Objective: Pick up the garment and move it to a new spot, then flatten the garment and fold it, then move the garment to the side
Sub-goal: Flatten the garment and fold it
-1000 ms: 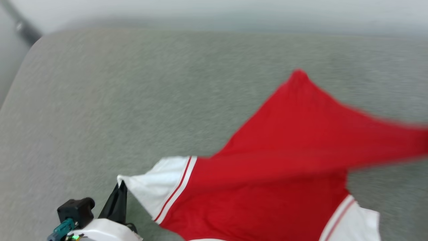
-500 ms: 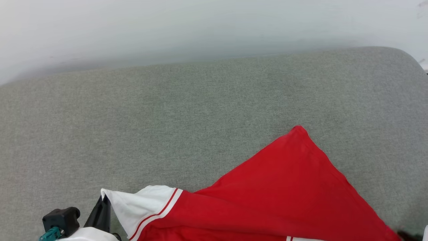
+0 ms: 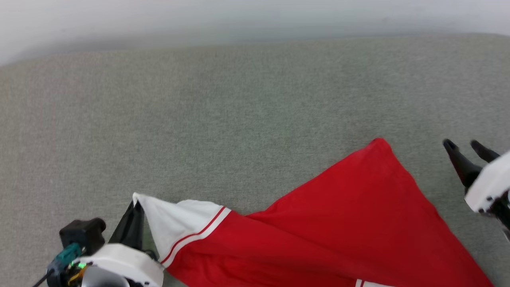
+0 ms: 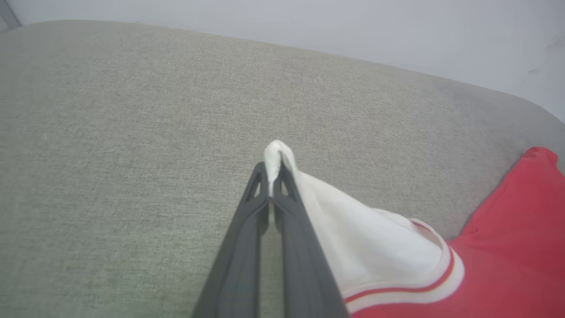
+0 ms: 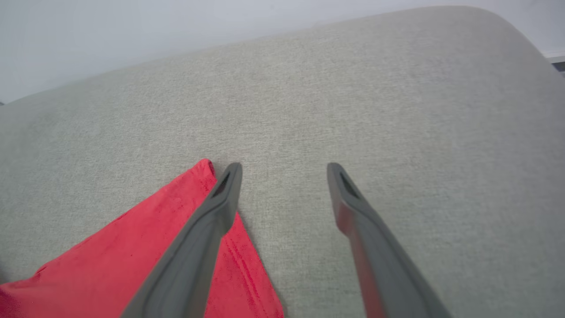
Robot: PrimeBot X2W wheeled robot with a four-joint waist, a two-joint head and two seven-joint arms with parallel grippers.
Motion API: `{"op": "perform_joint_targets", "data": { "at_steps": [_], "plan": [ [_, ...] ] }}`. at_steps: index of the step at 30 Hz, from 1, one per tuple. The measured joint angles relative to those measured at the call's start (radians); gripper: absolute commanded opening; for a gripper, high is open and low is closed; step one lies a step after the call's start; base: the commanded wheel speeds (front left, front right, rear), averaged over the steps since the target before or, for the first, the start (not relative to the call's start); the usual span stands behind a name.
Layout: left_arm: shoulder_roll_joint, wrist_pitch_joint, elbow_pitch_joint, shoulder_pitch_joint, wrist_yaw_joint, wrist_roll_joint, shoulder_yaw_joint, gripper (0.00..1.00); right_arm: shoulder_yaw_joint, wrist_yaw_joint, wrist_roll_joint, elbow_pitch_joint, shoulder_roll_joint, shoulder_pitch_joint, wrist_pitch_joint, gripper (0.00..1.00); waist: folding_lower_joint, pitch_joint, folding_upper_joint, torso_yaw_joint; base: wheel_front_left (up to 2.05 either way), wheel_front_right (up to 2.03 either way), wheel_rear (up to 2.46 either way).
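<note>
**One sleeve pinched: the garment (image 3: 338, 223) on the cushion (image 3: 239, 119)**

The garment is lying on the grey cushion, a red corner pointing away. The left gripper (image 4: 270, 170) is clamping shut on the white sleeve tip (image 4: 276, 152). The right gripper (image 5: 284, 170) is hovering wide and empty beside that corner. The cloth is appearing light and limp, so corners are probably offering the surest hold.

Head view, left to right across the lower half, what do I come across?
Dark-fingered left gripper, jaws shut on the sleeve tip → red jersey T-shirt with white sleeve → dark-fingered right gripper, jaws open.
</note>
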Motion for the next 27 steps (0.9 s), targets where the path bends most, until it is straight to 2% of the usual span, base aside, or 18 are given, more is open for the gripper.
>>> {"op": "perform_joint_targets", "data": {
  "at_steps": [2,5,10,14,20,21,22,24,27],
  "plan": [
    [0.000,-0.001,0.002,-0.035,-0.010,0.009,-0.010,0.00,0.050,0.000,0.005,0.027,-0.009,-0.066,0.063,1.00,0.0000,0.026,0.0000,0.012,0.00,0.00,0.00],
    [-0.004,-0.005,0.002,-0.068,-0.018,0.018,-0.022,0.00,0.113,0.000,0.009,0.063,-0.021,-0.150,0.223,1.00,0.0002,0.061,0.0000,0.034,0.00,0.00,0.00],
    [-0.023,-0.018,0.002,-0.115,-0.030,0.031,-0.046,0.00,0.147,0.000,-0.018,0.093,-0.023,-0.258,0.473,1.00,0.0002,0.115,0.0000,0.072,0.00,0.00,0.00],
    [-0.038,-0.030,0.015,-0.136,-0.044,0.033,-0.061,0.00,0.154,0.000,-0.049,0.121,-0.003,-0.298,0.585,1.00,0.0002,0.153,0.0000,0.101,0.00,0.00,0.00],
    [-0.053,-0.049,0.041,-0.162,-0.054,0.032,-0.071,0.00,0.150,0.000,-0.080,0.140,0.007,-0.322,0.679,1.00,0.0001,0.190,0.0000,0.135,0.00,0.00,0.00],
    [-0.055,-0.051,0.047,-0.164,-0.055,0.032,-0.072,0.00,0.143,0.000,-0.079,0.142,0.010,-0.323,0.685,0.33,0.0001,0.192,0.0000,0.138,0.00,0.00,0.00],
    [-0.057,-0.053,0.053,-0.164,-0.056,0.031,-0.073,0.00,0.137,0.000,-0.080,0.144,0.012,-0.323,0.691,0.00,0.0002,0.192,0.0000,0.139,0.00,0.00,0.00],
    [-0.061,-0.059,0.069,-0.167,-0.063,0.024,-0.075,0.00,0.142,0.000,-0.080,0.144,0.035,-0.321,0.697,0.00,0.0001,0.180,0.0000,0.139,0.00,0.00,0.00],
    [-0.059,-0.062,0.078,-0.172,-0.063,0.023,-0.074,0.00,0.154,0.000,-0.080,0.138,0.034,-0.318,0.684,0.00,0.0002,0.160,0.0000,0.136,0.00,0.00,0.00]
  ]
}}
